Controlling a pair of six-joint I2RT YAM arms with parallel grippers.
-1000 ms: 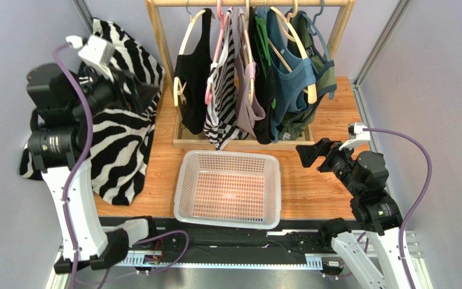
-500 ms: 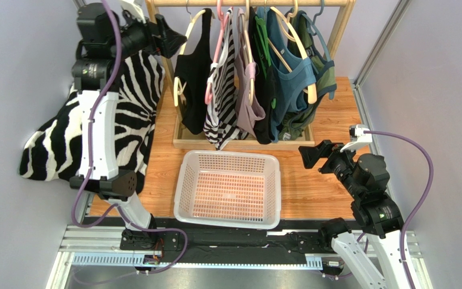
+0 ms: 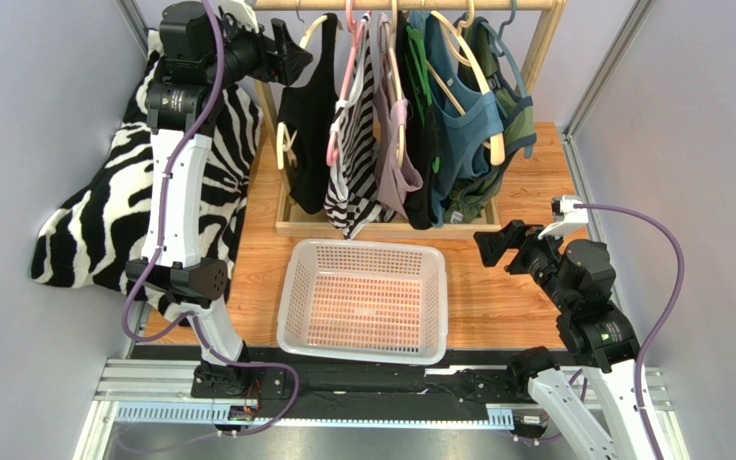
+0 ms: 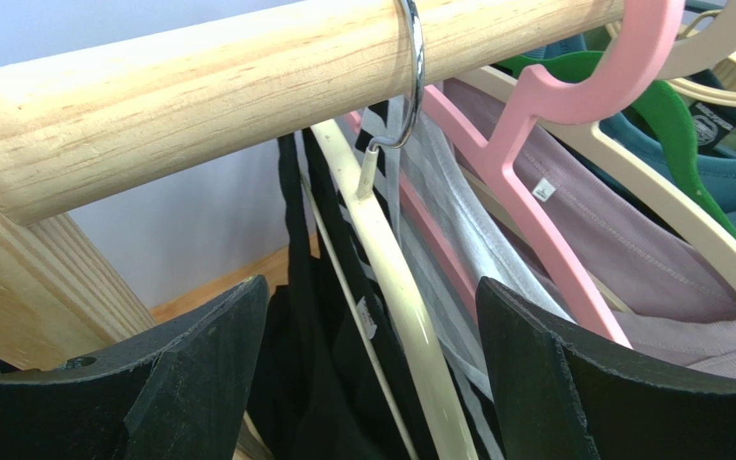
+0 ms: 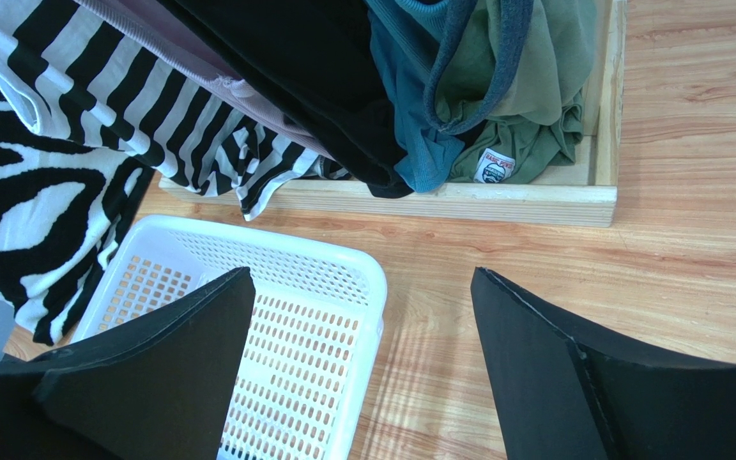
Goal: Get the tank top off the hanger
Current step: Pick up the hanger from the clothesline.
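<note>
A black tank top (image 3: 307, 144) hangs on a cream hanger (image 3: 294, 69) at the left end of the wooden rail (image 3: 391, 5). My left gripper (image 3: 290, 50) is raised at the rail's left end, right by that hanger's shoulder. In the left wrist view, the left gripper (image 4: 372, 297) is open and its fingers straddle the cream hanger arm (image 4: 396, 287) and the black fabric (image 4: 314, 316) without touching them. The right gripper (image 3: 492, 244) stands open well above the table, right of the basket, holding nothing (image 5: 362, 283).
Several more tops hang along the rail: a striped one (image 3: 357, 153) on a pink hanger (image 4: 573, 96), a teal one (image 3: 463, 125), a green one (image 5: 525, 105). The white basket (image 3: 290, 287) sits before the rack's wooden base (image 5: 497, 201). A zebra cloth (image 3: 189, 192) drapes at left.
The left arm swung from over the zebra cloth to the rail's left end, beside the black tank top's hanger. The right arm stayed nearly still.
</note>
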